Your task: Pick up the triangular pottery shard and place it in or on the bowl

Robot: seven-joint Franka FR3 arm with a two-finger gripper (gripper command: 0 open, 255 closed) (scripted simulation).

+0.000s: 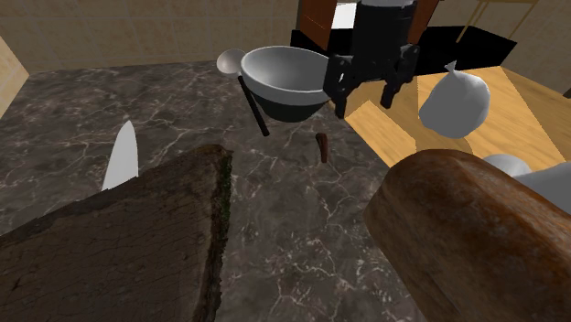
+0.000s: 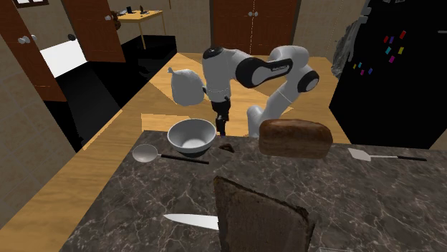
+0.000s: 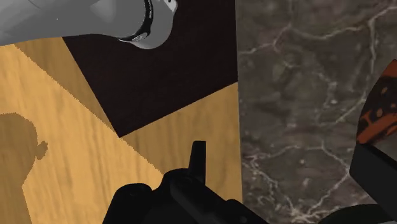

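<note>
1. Triangular pottery shard (image 1: 322, 146): brown, lying on the dark marbled table (image 1: 302, 229) near its far edge, apart from everything else.
2. Bowl (image 1: 284, 78): grey, standing on the table at 11 o'clock of the shard in the shoulder view, near but not touching.
3. Claw (image 1: 364, 103): hangs at 1 o'clock of the shard, higher up and just beside the bowl. Its two fingers stand apart, clasping nothing.
4. Ladle (image 1: 229, 62): at the bowl's 9 o'clock, with a dark handle.
5. Knife (image 1: 121, 155): at the shard's 9 o'clock.
6. Loaf (image 1: 467, 238): at the shard's 4 o'clock.
7. Grey sack (image 1: 455, 101): at the shard's 2 o'clock, beyond the table.
</note>
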